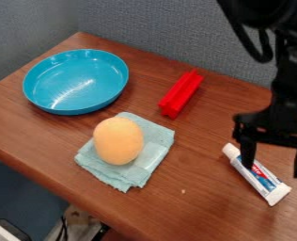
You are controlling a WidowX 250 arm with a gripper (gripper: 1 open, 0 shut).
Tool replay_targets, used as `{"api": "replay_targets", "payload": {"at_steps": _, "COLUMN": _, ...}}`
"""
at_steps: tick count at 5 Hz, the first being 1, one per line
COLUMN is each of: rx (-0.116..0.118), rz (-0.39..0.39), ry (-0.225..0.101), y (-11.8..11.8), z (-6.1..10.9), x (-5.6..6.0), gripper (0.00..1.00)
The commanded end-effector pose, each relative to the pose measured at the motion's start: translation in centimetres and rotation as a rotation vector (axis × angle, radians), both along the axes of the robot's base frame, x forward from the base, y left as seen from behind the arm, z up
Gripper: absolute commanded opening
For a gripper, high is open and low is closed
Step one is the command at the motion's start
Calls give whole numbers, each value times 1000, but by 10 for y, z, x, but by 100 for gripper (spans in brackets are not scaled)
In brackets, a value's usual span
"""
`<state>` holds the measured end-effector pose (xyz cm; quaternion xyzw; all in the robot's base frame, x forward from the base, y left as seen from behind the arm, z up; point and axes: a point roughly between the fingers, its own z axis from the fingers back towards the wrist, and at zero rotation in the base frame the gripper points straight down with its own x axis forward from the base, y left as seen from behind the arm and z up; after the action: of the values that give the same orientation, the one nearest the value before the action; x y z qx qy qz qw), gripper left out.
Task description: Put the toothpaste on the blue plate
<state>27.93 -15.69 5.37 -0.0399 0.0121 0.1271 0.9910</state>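
Observation:
The toothpaste (257, 177), a small white tube with red and blue markings, lies on the wooden table at the right front. My gripper (268, 154) hangs open right over it, one finger near its cap end and the other by its far edge, with nothing held. The blue plate (63, 98), a large turquoise dish, sits empty at the left back of the table, far from the gripper.
A red rectangular block (180, 92) lies at the middle back. An orange rounded object (117, 139) rests on a pale teal cloth (145, 162) near the front. The table's front edge (63, 193) runs diagonally below them.

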Motion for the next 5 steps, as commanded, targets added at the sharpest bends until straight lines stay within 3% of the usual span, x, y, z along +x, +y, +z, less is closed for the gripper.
{"api": "replay_targets", "payload": {"at_steps": 1, "rx": -8, "rz": 46, "ry": -10, "y": -8, "z": -5, "x": -2, "gripper": 100}}
{"api": "replay_targets", "payload": {"at_steps": 5, "rx": -40, "rz": 178, "ry": -5, "y": -4, "z": -25, "x": -6, "gripper": 100}}
